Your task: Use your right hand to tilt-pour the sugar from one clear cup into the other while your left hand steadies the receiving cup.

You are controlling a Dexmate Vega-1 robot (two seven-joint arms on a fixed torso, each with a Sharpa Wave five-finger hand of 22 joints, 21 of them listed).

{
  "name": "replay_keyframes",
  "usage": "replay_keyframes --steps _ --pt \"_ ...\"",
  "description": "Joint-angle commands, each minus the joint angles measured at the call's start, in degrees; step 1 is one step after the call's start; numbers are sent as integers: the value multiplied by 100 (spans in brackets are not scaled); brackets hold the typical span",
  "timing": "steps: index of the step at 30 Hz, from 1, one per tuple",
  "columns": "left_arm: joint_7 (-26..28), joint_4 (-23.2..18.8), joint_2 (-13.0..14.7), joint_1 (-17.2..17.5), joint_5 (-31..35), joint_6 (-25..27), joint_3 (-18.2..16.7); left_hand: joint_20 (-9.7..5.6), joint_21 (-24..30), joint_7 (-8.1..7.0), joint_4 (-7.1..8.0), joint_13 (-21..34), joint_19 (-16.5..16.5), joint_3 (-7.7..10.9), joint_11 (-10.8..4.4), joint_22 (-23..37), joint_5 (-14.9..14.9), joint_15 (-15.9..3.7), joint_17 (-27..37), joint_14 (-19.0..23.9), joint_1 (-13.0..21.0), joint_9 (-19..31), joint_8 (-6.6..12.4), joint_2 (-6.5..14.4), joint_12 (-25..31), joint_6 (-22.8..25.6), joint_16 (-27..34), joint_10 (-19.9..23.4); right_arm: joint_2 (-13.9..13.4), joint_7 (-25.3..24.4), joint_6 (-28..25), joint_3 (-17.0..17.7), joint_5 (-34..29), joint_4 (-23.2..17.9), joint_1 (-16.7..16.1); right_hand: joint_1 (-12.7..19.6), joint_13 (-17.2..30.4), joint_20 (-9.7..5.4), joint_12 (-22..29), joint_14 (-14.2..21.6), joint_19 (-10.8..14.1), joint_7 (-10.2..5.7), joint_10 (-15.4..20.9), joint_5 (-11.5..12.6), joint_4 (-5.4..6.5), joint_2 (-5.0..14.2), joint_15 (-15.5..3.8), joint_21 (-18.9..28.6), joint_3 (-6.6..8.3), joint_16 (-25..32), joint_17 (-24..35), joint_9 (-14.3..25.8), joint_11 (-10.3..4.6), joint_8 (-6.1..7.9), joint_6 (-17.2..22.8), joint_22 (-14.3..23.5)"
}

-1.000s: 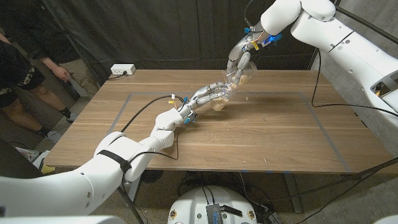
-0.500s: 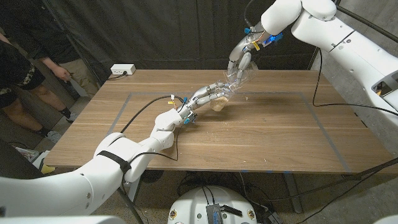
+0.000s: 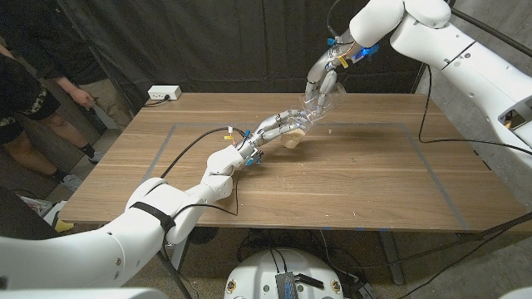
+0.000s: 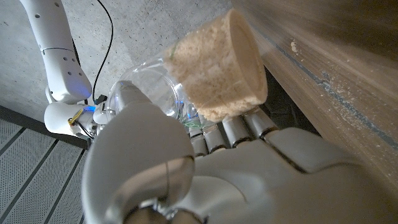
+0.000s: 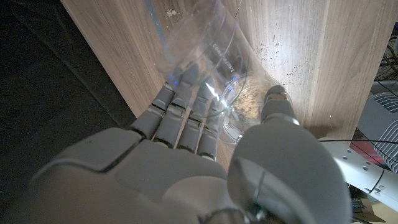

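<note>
Two robot hands are meeting over the middle of a wooden worktop (image 3: 357,174). Nearest, the left arm is reaching in from the near left corner, and the left hand (image 3: 278,129) is gripping the receiving cup (image 3: 293,138), which is held above the worktop and holding tan sugar (image 4: 217,68). Seen from the left wrist, the sugar is packed into the cup's bottom while the fingers (image 4: 233,127) are wrapping around its side. Just beyond and above it, the right hand (image 3: 322,81) is coming down from the upper right and is gripping the pouring cup (image 3: 316,104), tilted with its mouth toward the receiving cup. Seen from the right wrist, that clear cup is held between the fingers and thumb, looking almost empty. A few spilled grains (image 3: 330,129) are lying on the worktop beside the cups. Farther back, a white power strip (image 3: 164,93) is resting at the far left edge, and a person (image 3: 29,91) is standing beyond the left side.
</note>
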Motion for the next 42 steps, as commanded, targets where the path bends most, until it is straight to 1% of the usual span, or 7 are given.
replay_keyframes --steps 1,10,19,22,29,30,42 --pt "50 -13 1 -2 36 -28 59 -409 33 -4 33 24 31 -10 -25 12 16 -794 18 56 37 6 34 52 39 47 -10 40 -89 -40 -248 131 4 -190 -78 55 21 -449 21 61 69 -227 48 23 2 107 -893 7 -20 20 27 11 2 26 260 6" --pt "53 -29 13 2 17 -68 72 -412 40 11 45 26 32 -6 -19 11 12 -796 20 59 44 4 36 50 44 57 -10 47 -110 -103 -508 247 89 -220 -91 63 19 -446 20 67 73 -234 76 23 -1 109 -893 8 -19 15 38 18 1 14 260 5" --pt "72 -46 84 -14 -7 -85 70 -405 46 10 62 21 30 -5 -2 10 8 -794 21 51 42 4 34 46 40 55 -15 42 -146 -387 -779 393 146 -238 -154 64 32 -428 15 70 64 -253 71 23 0 107 -893 1 -21 7 46 26 -13 -1 256 3" --pt "57 -56 97 -17 -30 -84 63 -403 47 -6 68 24 25 -5 -11 9 6 -794 21 51 43 0 28 43 38 47 -15 34 -186 -486 -871 447 172 -262 -197 65 36 -420 13 77 60 -251 68 23 1 110 -894 -2 -21 9 51 28 16 -2 262 2" --pt "-1 -90 126 -35 -92 -109 45 -401 50 -4 81 24 22 -5 -17 8 3 -786 22 46 42 -5 23 42 37 43 -17 34 -283 -683 -1111 568 268 -353 -328 66 36 -409 5 83 62 -242 72 24 1 106 -893 -5 -23 6 59 34 8 -11 260 0" --pt "-14 -97 128 -37 -107 -111 40 -402 52 8 82 25 24 -4 -19 8 2 -794 22 47 43 -4 25 42 40 44 -17 40 -298 -714 -1152 588 287 -370 -355 67 38 -407 1 87 64 -241 65 25 1 106 -893 -6 -23 7 62 35 -24 -13 263 0" --pt "-101 -183 159 -11 -220 -171 45 -401 60 2 102 24 27 -2 -23 5 -3 -787 22 66 45 -1 30 40 42 55 -11 43 -470 -992 -1629 741 412 -649 -612 66 36 -394 -1 106 94 -230 97 25 7 112 -892 -1 -25 9 76 44 4 -21 276 -3"
